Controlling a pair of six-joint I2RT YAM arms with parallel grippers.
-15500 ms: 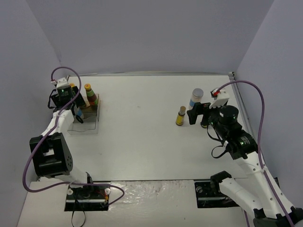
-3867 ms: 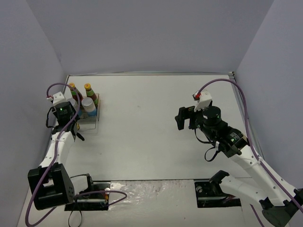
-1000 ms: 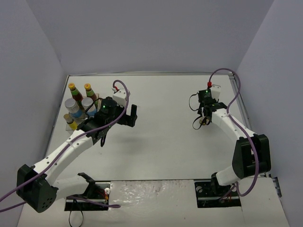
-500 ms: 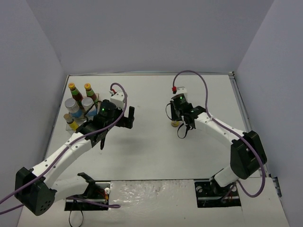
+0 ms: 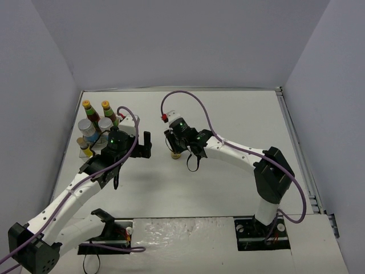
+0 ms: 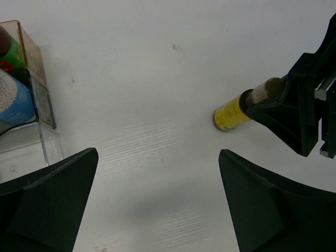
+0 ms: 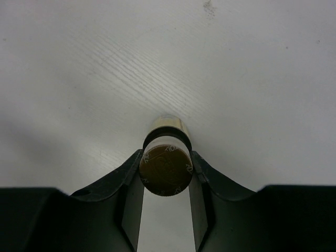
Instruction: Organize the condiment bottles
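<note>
1. Progress check: counted five of the six condiment bottles inside the clear plastic tray with amber back wall (image 6: pixel 31 142). Judged about five-sixths done.
2. At the tray's back: two dark bottles with red-green labels and orange caps (image 5: pixel 88 110). Mid-tray: two white jars with blue labels and silver lids (image 5: pixel 85 128). At the tray's front: one tiny yellow bottle with brown cap (image 5: pixel 84 147).
3. Left to place: the second tiny yellow brown-capped bottle (image 6: pixel 230 116), well apart from the tray on its right, out on the white table (image 7: pixel 236 79). Probably destined for the front row beside its twin.
4. Right gripper (image 5: pixel 178 146): clamped on that stray bottle at the cap, one finger on each side. Tilted as seen from the left wrist. Hard to tell whether the base touches the table or sits just above it.
5. Left gripper (image 6: pixel 157 210): jaws spread wide, nothing between them, just right of the tray and facing the stray bottle.
6. Materials: tray walls thin, rigid, glossy, see-through. Stray bottle a small smooth cylinder with glossy yellow body and flat, round, matte brown cap bearing tiny embossed marks. Table matt, with fine wood-like grain and a few dark specks. Gripper fingers matt black, hard plastic by the look.
</note>
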